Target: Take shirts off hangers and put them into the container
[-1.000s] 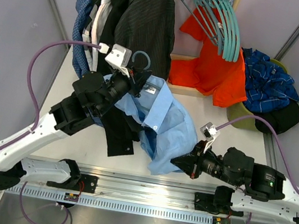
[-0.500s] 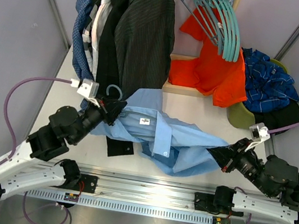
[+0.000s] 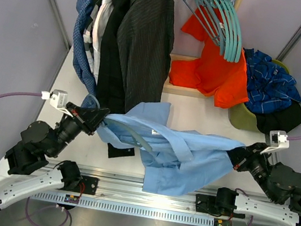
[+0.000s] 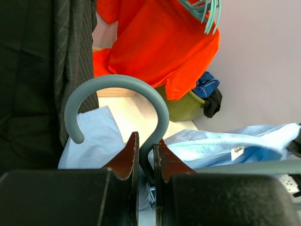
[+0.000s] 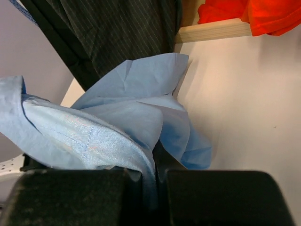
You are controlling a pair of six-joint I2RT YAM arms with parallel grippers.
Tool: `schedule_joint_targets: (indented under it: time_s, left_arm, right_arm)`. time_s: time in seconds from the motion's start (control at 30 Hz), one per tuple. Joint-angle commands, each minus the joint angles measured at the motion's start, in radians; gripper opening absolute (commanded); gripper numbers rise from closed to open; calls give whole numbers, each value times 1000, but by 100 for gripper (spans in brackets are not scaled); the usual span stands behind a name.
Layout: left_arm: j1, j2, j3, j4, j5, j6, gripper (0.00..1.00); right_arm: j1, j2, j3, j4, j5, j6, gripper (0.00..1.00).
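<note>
The left gripper was clenched on the neck of a teal-green plastic hanger just below its hook, while the right gripper pinched a fold of the light blue button shirt, which stretched between the two arms above the pale table. Holding the two ends apart seemed meant to draw the shirt off the hanger (one arm anchoring, the other pulling). The shirt was not yet in the rounded olive-green plastic tub at far right, where a blue checked shirt and a black shirt lay heaped.
</note>
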Motion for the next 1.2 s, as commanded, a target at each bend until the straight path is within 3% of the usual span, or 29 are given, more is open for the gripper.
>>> schedule_joint_targets:
  time_s: [0.0, 0.13, 0.3, 0.43, 0.67, 0.77, 0.97, 1.17]
  left_arm:
    - [32, -67, -36, -66, -174, 64, 0]
    - [31, -34, -84, 78, -56, -15, 0]
    - [29, 75, -106, 348, 171, -114, 0]
    - [29, 144, -118, 580, 276, -206, 0]
    - [29, 149, -296, 1188, 216, -350, 0]
    - [29, 158, -331, 1346, 159, -402, 0]
    - [29, 212, -325, 1487, 138, -574, 0]
    - [31, 157, -299, 1389, 76, -652, 0]
  right_arm:
    - [-12, 50, -38, 39, 212, 16, 0]
    - [-13, 254, -140, 157, 66, 15, 0]
    - [-12, 514, -191, 356, -48, 8, 0]
    - [-12, 644, -235, 506, -147, -35, 0]
    - [-13, 800, -297, 710, -275, -17, 0]
    - [-13, 839, -335, 773, -312, 2, 0]
    - [-12, 986, -331, 796, -348, 23, 0]
    - [-13, 1093, -337, 784, -367, 69, 0]
